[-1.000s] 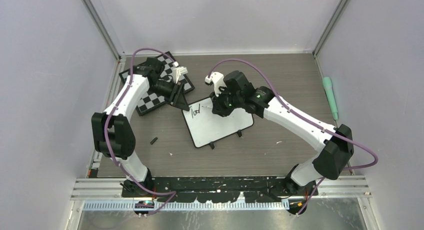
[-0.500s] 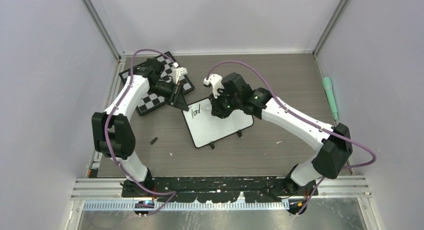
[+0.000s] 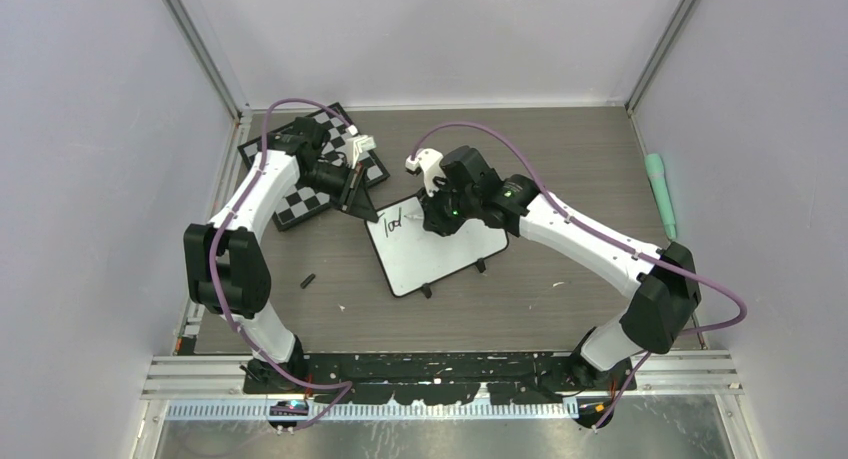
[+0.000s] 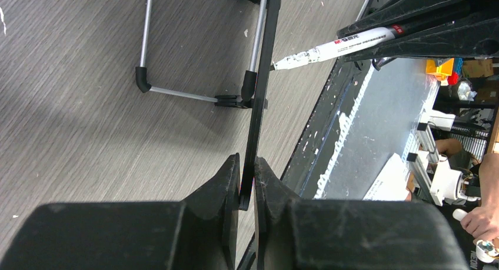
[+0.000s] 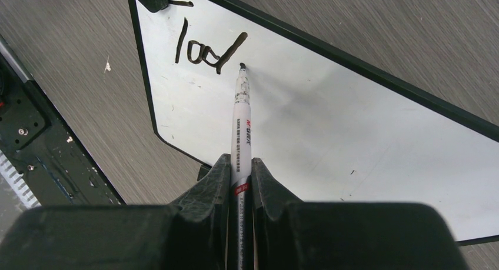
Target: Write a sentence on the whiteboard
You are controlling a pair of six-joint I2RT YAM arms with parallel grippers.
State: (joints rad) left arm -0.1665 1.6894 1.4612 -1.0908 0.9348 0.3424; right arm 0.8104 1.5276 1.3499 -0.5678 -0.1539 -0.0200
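Note:
The whiteboard (image 3: 440, 254) lies tilted at the table's middle on its small black feet. The left wrist view shows it edge-on as a thin black frame (image 4: 265, 76). My left gripper (image 4: 247, 176) is shut on that frame, at the board's far-left corner (image 3: 362, 207). My right gripper (image 5: 241, 164) is shut on a white marker (image 5: 242, 123) and hovers over the board's upper left (image 3: 440, 219). The marker's tip touches the board just right of the sentence's first black strokes, roughly "Tod" (image 5: 206, 49). The marker (image 4: 335, 46) also shows in the left wrist view.
A checkered chessboard (image 3: 300, 204) lies under the left arm at the back left. A green tool (image 3: 660, 194) lies along the right wall. A small black bit (image 3: 308, 279) rests on the table's left.
The right arm has stayed almost in place with the marker. The left arm has stayed at the board's corner, its jaws closing onto the frame.

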